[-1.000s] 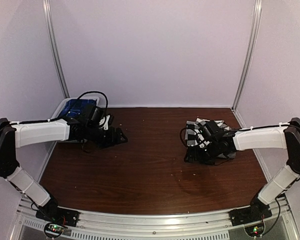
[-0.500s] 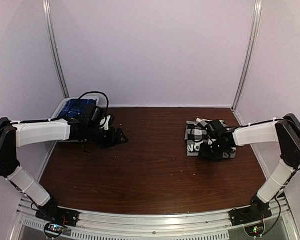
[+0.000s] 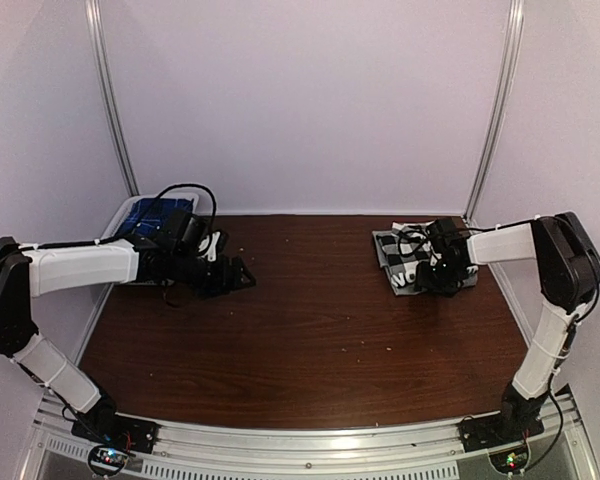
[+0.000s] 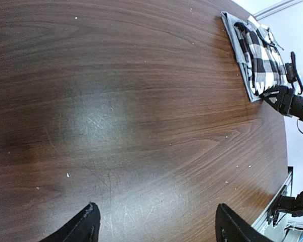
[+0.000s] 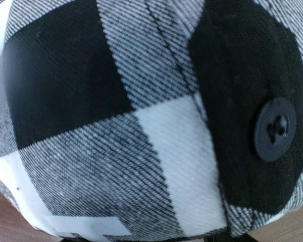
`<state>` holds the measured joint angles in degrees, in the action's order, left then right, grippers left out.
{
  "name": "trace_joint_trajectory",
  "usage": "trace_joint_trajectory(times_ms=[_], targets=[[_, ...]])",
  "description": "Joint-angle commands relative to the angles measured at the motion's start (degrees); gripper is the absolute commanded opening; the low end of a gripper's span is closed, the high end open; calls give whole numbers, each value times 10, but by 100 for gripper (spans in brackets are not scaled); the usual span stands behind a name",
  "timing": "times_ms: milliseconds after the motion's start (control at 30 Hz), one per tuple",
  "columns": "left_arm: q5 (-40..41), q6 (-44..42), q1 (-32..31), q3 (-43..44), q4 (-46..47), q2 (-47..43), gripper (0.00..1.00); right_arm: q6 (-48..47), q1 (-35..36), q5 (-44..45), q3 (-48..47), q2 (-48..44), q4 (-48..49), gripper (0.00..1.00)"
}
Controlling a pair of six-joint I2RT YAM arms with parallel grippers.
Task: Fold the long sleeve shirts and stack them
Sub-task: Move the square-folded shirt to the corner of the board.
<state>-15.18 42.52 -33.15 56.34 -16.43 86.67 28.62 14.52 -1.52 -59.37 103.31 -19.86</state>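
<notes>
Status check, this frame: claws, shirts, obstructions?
Left claw open, empty. Right claw down at checked shirt, grip unclear. It lies folded atop grey shirt. No obstruction seen.

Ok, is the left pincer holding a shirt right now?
No, the left wrist view shows the left pincer open above the table, nothing between its fingers, and the checked shirt lying far across it.

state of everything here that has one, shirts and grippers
checked shirt, folded, lying on the grey shirt
grey shirt, flat underneath, mostly covered
left gripper, open, empty, over bare table
right gripper, at the checked shirt's edge, grip unclear
</notes>
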Motion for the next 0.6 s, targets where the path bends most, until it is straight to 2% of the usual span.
trace_joint_trajectory(times_ms=[0, 333, 567], targets=[[3, 0, 5, -10, 20, -18, 80, -18, -20, -13, -67, 65, -2, 61], [7, 0, 5, -5, 18, -17, 80, -33, -52, -18, -192, 172, -25, 61], [2, -1, 5, 12, 22, -9, 80, -49, -55, -31, -228, 175, -44, 65]])
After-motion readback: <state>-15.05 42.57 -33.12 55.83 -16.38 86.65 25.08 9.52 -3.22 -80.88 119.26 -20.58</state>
